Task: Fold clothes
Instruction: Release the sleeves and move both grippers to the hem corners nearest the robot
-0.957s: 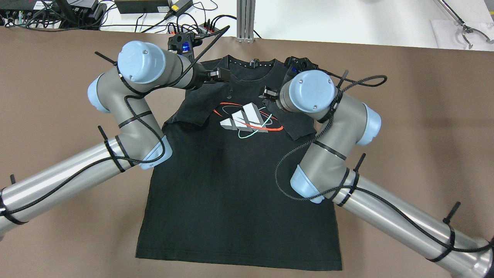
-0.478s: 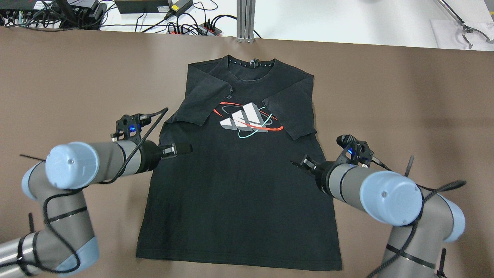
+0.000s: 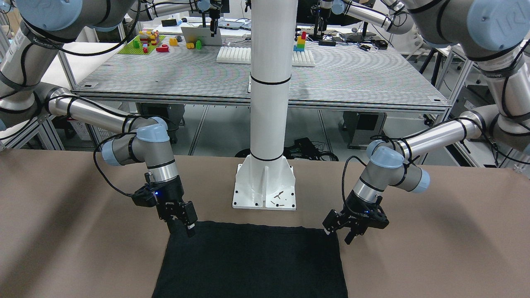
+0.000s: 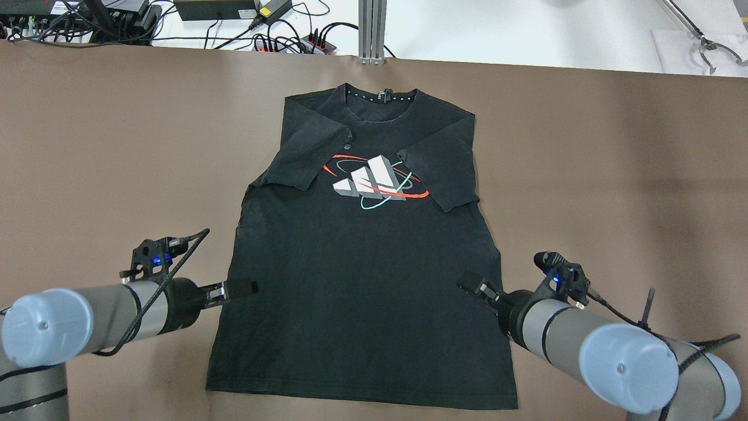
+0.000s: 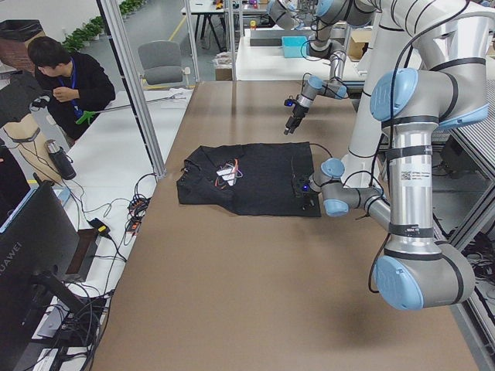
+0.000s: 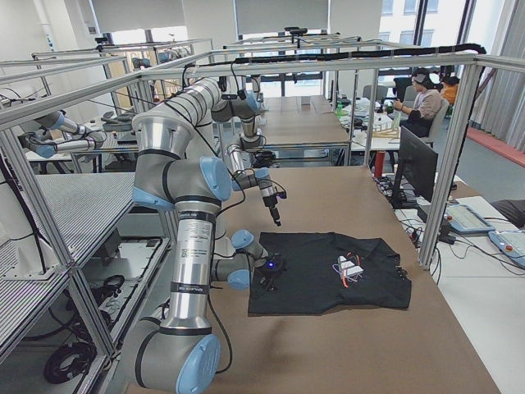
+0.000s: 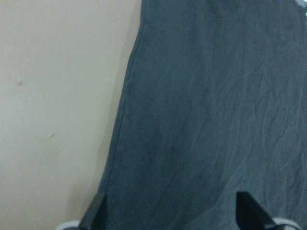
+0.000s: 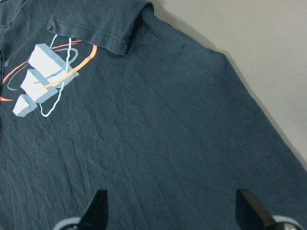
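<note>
— How do the grippers stand?

— Both are spread wide. The left gripper (image 4: 239, 287) sits low at the side edge of the T-shirt (image 4: 362, 304), not far from the hem (image 4: 362, 400). In its wrist view the fingertips (image 7: 96, 216) stand far apart, that edge runs between them, and nothing is pinched. The right gripper (image 4: 470, 282) is over the opposite side, spread just as wide, with only black cloth beneath. (Whether either touches the fabric, I cannot tell.)

— And the shirt?

— It lies flat on the brown table (image 4: 87, 146), hem toward the robot, with both sleeves (image 4: 304, 158) folded in over the chest.

— Any writing?

— Farther up there is a printed logo (image 4: 371, 178): three slanted white-and-grey bars ringed by red and teal ovals. The neck tag (image 4: 384, 94) is too small to read. Beyond the table's left end, the back of a monitor (image 5: 35, 247) reads "HUAWEI".
</note>
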Robot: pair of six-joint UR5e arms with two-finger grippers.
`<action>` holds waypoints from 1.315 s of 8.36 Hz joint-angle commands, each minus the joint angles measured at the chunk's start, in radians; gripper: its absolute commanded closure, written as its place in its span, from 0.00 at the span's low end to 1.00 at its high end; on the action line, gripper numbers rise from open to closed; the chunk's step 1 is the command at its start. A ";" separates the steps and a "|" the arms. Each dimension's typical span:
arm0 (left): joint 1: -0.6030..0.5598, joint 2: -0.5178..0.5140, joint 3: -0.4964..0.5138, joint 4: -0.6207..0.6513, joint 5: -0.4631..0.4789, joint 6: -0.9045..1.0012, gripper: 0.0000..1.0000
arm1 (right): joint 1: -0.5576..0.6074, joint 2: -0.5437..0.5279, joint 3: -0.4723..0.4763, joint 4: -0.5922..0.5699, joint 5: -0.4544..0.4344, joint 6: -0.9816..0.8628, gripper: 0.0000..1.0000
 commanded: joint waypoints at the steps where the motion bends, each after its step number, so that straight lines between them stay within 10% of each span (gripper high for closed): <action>1: 0.187 0.079 -0.009 -0.002 0.132 -0.108 0.06 | -0.133 -0.157 0.002 0.148 -0.128 0.045 0.06; 4: 0.227 0.077 0.017 -0.002 0.174 -0.137 0.10 | -0.133 -0.165 0.002 0.173 -0.128 0.044 0.06; 7: 0.229 0.064 0.024 0.000 0.192 -0.141 0.43 | -0.133 -0.165 0.002 0.176 -0.128 0.042 0.06; 11: 0.227 0.065 0.026 0.000 0.192 -0.141 0.45 | -0.133 -0.165 0.002 0.179 -0.127 0.042 0.06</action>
